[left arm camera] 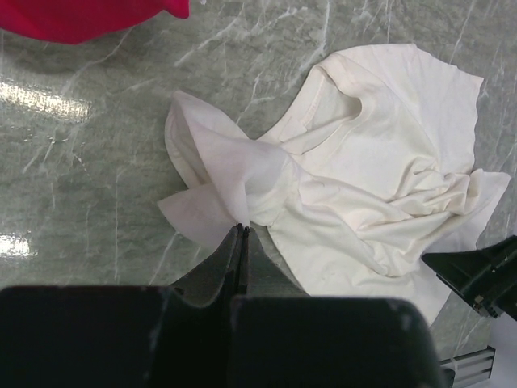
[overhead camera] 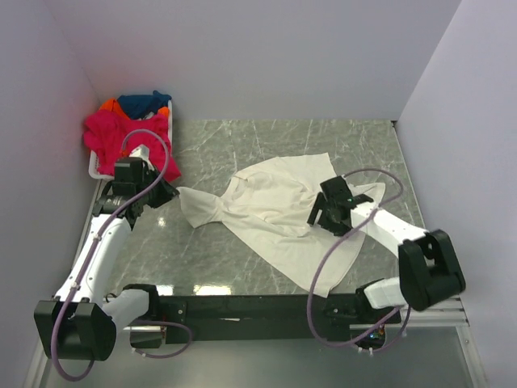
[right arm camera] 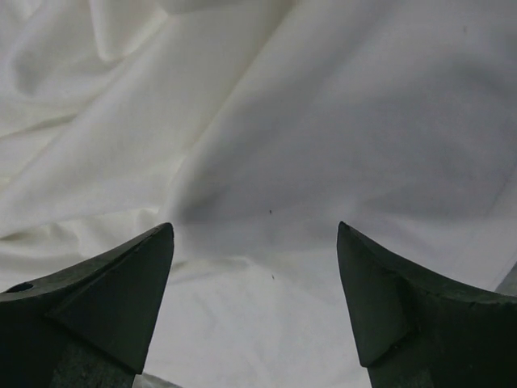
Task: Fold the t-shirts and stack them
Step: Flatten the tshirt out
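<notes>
While the cream t-shirt [overhead camera: 275, 202] lies crumpled in the middle of the marble table [overhead camera: 242, 145], the left gripper [left arm camera: 241, 234] stands at its left end with both fingers pressed together, and the edge of a bunched sleeve seems pinched at their tips. The right gripper [right arm camera: 254, 226] hangs low over the right part of the same shirt, its two fingers spread wide with only smooth cloth between them. At the far left corner, a white basket [overhead camera: 95, 171] holds the pink t-shirt [overhead camera: 109, 133], the dark blue t-shirt [overhead camera: 141, 103] and the orange t-shirt [overhead camera: 107, 105], heaped together unfolded.
</notes>
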